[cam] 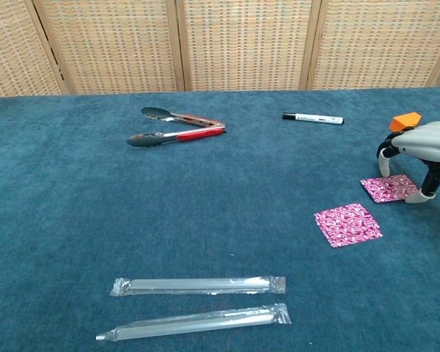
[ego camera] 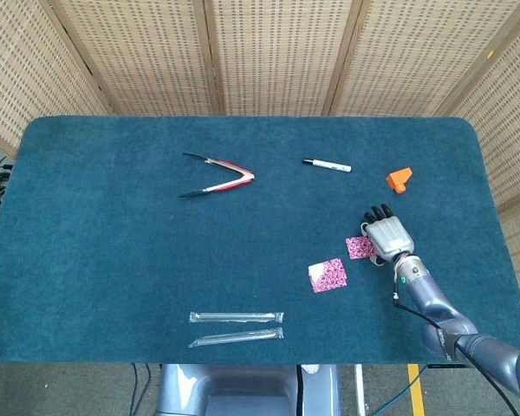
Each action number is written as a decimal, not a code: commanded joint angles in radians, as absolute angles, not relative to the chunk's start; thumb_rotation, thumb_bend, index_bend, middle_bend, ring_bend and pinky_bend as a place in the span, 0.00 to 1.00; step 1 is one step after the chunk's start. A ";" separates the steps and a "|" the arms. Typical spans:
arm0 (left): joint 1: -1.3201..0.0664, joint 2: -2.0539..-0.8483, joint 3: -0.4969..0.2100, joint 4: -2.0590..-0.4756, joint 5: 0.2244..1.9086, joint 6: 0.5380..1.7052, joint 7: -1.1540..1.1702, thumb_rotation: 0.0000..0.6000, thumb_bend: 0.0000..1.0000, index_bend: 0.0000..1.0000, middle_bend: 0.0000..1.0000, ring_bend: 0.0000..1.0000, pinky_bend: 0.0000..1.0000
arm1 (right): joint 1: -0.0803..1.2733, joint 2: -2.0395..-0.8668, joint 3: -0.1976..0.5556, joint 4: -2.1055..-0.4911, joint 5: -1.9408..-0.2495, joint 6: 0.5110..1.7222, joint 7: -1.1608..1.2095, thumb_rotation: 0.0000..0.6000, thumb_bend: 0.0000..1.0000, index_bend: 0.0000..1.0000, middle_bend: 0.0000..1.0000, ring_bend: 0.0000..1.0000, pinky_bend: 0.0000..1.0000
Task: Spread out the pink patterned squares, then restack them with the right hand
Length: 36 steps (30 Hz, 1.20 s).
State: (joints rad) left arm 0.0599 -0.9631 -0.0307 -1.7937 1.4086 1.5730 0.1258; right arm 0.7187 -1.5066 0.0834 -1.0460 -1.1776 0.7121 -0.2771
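Head view: Two pink patterned squares, one flat on the worktop (ego camera: 113, 243) and the farther one raised slightly off it, are apart from each other, which fits the spread-out stage of the task. The nearer square (ego camera: 328, 275) lies clear of the arm. The farther square (ego camera: 360, 248) is partly under the right hand (ego camera: 388, 236), which is placed palm-down above it with fingers pointing away from the robot. This placement suggests the hand is starting to lift that square for restacking; that is a judgement only. Only a tip of the left hand appears in this view, at the left edge. The worktop cover is dark teal with a short, carpet-like pile.

Chest view: The right hand (cam: 423, 150) arches over the farther square (cam: 389, 189). The fingers (cam: 385, 163) are apart and reach down at its far edge, and the thumb tip stands at its near right corner. They grip the square between them, just off the cloth. The nearer square (cam: 347, 224) is thin and sheet-like, with a dense pink-and-white print.

Other items, well apart from the squares:
- metal tongs (cam: 177, 125) with red handles, jaws apart;
- a white marker (cam: 313, 118) with a black cap;
- an orange block (cam: 405, 122) behind the hand;
- two clear-wrapped straws (cam: 198, 285), lying parallel.
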 commanded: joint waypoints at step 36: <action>0.071 -0.965 -0.031 -1.753 1.403 1.577 0.071 1.00 0.12 0.08 0.00 0.00 0.00 | 0.725 -1.432 0.052 -1.437 -1.073 0.802 -0.536 1.00 0.33 0.44 0.17 0.00 0.00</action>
